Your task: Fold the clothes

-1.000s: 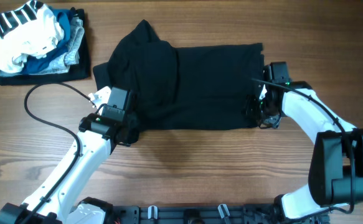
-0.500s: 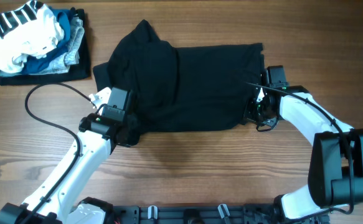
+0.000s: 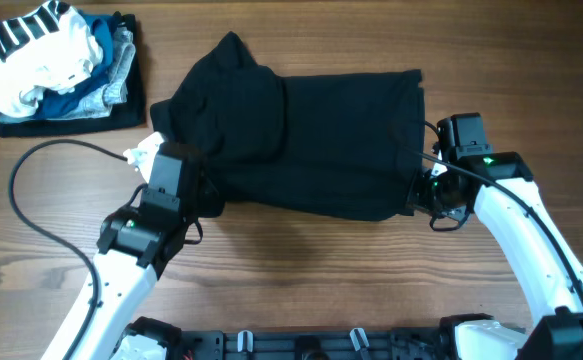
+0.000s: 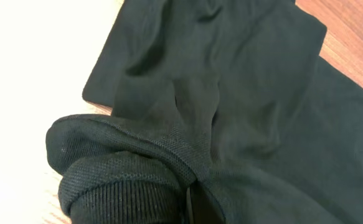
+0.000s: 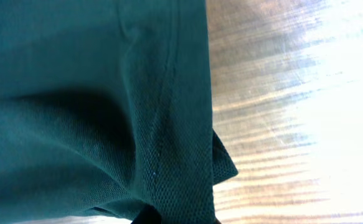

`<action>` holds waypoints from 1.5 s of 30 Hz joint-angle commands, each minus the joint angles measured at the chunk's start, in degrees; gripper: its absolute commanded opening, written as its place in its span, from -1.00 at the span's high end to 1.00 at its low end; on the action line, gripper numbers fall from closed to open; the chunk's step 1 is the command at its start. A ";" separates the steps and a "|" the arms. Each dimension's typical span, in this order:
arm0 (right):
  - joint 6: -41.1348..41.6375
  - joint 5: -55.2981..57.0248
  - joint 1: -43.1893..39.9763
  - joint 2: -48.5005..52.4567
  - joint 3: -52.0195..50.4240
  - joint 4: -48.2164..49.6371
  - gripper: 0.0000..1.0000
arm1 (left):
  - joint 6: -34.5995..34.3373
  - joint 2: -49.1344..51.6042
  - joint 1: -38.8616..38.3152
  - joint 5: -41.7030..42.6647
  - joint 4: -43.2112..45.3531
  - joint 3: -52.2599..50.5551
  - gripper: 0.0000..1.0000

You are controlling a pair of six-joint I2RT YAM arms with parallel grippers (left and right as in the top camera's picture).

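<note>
Black garment (image 3: 311, 140) lies spread across the middle of the wooden table (image 3: 301, 270), long side running left-right, with a bunched lump at its far-left end.

Left gripper (image 3: 199, 192) is at the garment's near-left corner and clamped on it. The left wrist view shows rolled, ribbed cloth bunched right at the jaws, and the rest of the fabric runs away up and to the right.

Right gripper (image 3: 418, 192) is at the near-right corner, also closed on the fabric. The right wrist view shows the stitched edge running straight down into the fingers, with bare wood just to the right of it.

The near edge bows in a curve between the two grips.

A stack of folded garments (image 3: 56, 65) sits at the far-left corner, just a little apart from the black one. A cable (image 3: 31, 200) loops in the air left of the left arm.
</note>
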 commanded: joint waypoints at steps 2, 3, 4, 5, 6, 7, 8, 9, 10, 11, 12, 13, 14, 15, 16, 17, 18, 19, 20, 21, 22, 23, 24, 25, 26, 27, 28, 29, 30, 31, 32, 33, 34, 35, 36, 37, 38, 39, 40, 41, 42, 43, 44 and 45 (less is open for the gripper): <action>1.42 2.56 0.26 -4.11 0.20 -2.67 0.91 | 0.70 -3.41 -1.18 -0.61 -3.67 1.29 0.92; 1.40 3.30 0.35 -5.16 0.20 -2.54 0.91 | 0.70 -3.76 -1.64 -0.68 -3.74 1.29 0.92; 1.40 4.85 0.68 -6.67 0.22 -2.10 0.91 | 0.70 -4.33 -2.34 -1.11 -3.50 1.29 0.92; 1.40 5.88 0.96 -8.09 0.31 -1.73 0.91 | 0.68 -4.87 -3.06 -1.49 -3.13 1.29 0.92; 1.42 6.14 1.11 -9.46 0.44 -1.70 0.91 | 0.68 -5.42 -3.63 -1.66 -2.93 1.29 0.92; 1.40 6.14 1.11 -10.88 0.52 -1.86 0.92 | 0.70 -5.97 -4.22 -1.73 -2.93 1.29 0.92; 1.40 6.14 1.11 -11.98 0.52 -2.12 0.92 | 0.68 -6.49 -4.70 -1.68 -2.97 1.29 0.92; 1.40 6.14 1.11 -13.03 0.52 -2.47 0.91 | 0.68 -7.15 -5.40 -1.68 -3.10 1.29 0.92; 1.44 6.14 1.11 -14.08 0.52 -3.13 0.91 | 0.68 -8.11 -6.62 -1.68 -3.56 1.29 0.92; 1.44 6.10 1.11 -14.64 0.52 -3.80 0.91 | 0.66 -8.85 -7.65 -1.70 -4.11 1.29 0.92; 1.44 6.12 1.11 -14.86 0.52 -4.39 0.91 | 0.61 -9.40 -8.41 -1.68 -4.55 1.29 0.92; 1.40 6.14 1.11 -15.08 0.52 -4.87 0.91 | 0.42 -10.51 -9.81 -1.68 -5.09 1.29 0.92; 1.33 6.16 1.11 -15.15 0.52 -4.87 0.92 | 0.42 -11.23 -10.64 -1.73 -5.09 1.29 0.92; 1.22 6.43 1.11 -15.15 0.52 -4.35 0.91 | 0.20 -12.15 -11.63 -2.43 -4.87 1.29 0.92; 1.20 6.95 1.11 -15.15 0.52 -3.43 0.91 | -0.22 -13.03 -12.48 -3.74 -4.57 1.29 0.92; 1.22 7.65 1.11 -15.15 0.52 -2.40 0.91 | -0.87 -13.86 -13.20 -5.14 -4.24 1.31 0.92; 1.25 7.69 1.11 -15.15 0.52 -1.64 0.91 | -0.85 -14.64 -13.73 -5.70 -3.74 1.31 0.92; 1.42 7.63 1.11 -15.15 0.52 -1.29 0.91 | -0.85 -15.30 -14.14 -5.84 -3.39 1.33 0.92; 1.40 7.69 1.11 -15.15 0.52 -1.14 0.91 | -0.85 -15.96 -14.47 -6.03 -3.32 1.33 0.92; 1.40 7.65 1.11 -15.15 0.52 -1.16 0.91 | -0.85 -16.39 -14.62 -6.21 -3.39 1.33 0.92; 1.38 7.67 1.11 -15.17 0.52 -1.18 0.91 | -0.85 -16.70 -14.73 -6.19 -3.45 1.33 0.92; 1.40 7.67 1.16 -15.19 0.52 -1.22 0.91 | -0.85 -16.96 -14.88 -6.19 -3.65 1.33 0.92; 1.42 7.65 1.16 -15.21 0.52 -1.29 0.91 | -0.85 -17.11 -15.15 -6.19 -3.96 1.33 0.92; 1.40 7.65 1.16 -15.21 0.52 -1.33 0.91 | -0.85 -17.14 -15.67 -6.19 -4.33 1.33 0.92; 1.44 7.63 1.16 -15.21 0.52 -1.42 0.92 | -0.85 -17.14 -16.20 -6.21 -4.74 1.33 0.92; 1.44 7.87 1.16 -15.23 0.52 -1.31 0.91 | -0.85 -17.14 -16.87 -6.27 -4.90 1.33 0.92; 1.68 8.94 1.16 -15.32 0.52 -0.59 0.91 | -0.85 -17.14 -17.33 -6.99 -4.63 1.33 0.92; 2.89 10.29 1.16 -15.39 0.52 0.35 0.92 | -0.83 -17.14 -17.44 -8.09 -4.15 1.33 0.92; 3.13 10.86 1.16 -15.43 0.52 1.55 0.91 | -0.83 -17.14 -17.44 -8.68 -3.61 1.33 0.92; 3.13 10.91 1.16 -15.43 0.52 2.86 0.91 | -0.81 -17.14 -17.44 -9.53 -3.13 1.33 0.92; 3.15 11.08 1.16 -15.43 0.52 3.78 0.91 | -0.79 -17.14 -17.44 -10.82 -2.89 1.33 0.92; 3.13 11.28 1.16 -15.43 0.52 5.07 0.91 | -0.81 -17.14 -17.44 -12.33 -2.67 1.33 0.92; 3.15 11.28 1.16 -15.43 0.52 5.60 0.91 | -0.79 -17.14 -17.44 -13.84 -2.21 1.33 0.92; 2.99 11.30 1.16 -15.41 0.52 5.55 0.91 | -0.79 -17.14 -17.44 -14.88 -2.03 1.33 0.92; 2.75 11.45 1.16 -15.43 0.52 5.22 0.91 | -0.79 -17.14 -17.44 -15.82 -2.08 1.33 0.92; 2.71 11.54 1.16 -15.43 0.52 5.01 0.91 | -0.76 -17.14 -17.44 -16.33 -2.10 1.33 0.92; 2.78 11.67 1.16 -15.41 0.52 4.55 0.91 | -0.79 -17.14 -17.44 -17.05 -2.34 1.33 0.92; 2.89 11.58 1.16 -15.41 0.52 3.69 0.91 | -0.79 -17.07 -17.44 -17.38 -2.78 1.33 0.92; 2.89 11.45 1.16 -15.41 0.52 3.06 0.91 | -0.81 -17.03 -17.44 -17.40 -3.21 1.33 0.92; 2.91 11.47 1.16 -15.41 0.52 2.45 0.91 | -0.79 -16.94 -17.44 -17.73 -3.43 1.33 0.92; 2.89 11.47 1.16 -15.41 0.52 2.27 0.91 | -0.81 -16.81 -17.42 -18.05 -3.61 1.33 0.92; 2.89 11.47 1.16 -15.41 0.52 2.32 0.91 | -0.81 -16.61 -17.44 -18.84 -3.61 1.33 0.92; 2.89 11.45 1.16 -15.41 0.52 2.51 0.91 | -0.81 -15.98 -17.42 -20.59 -3.58 1.33 0.92; 2.89 11.45 1.16 -15.41 0.52 2.40 0.91 | -0.81 -15.41 -17.42 -20.94 -3.58 1.33 0.92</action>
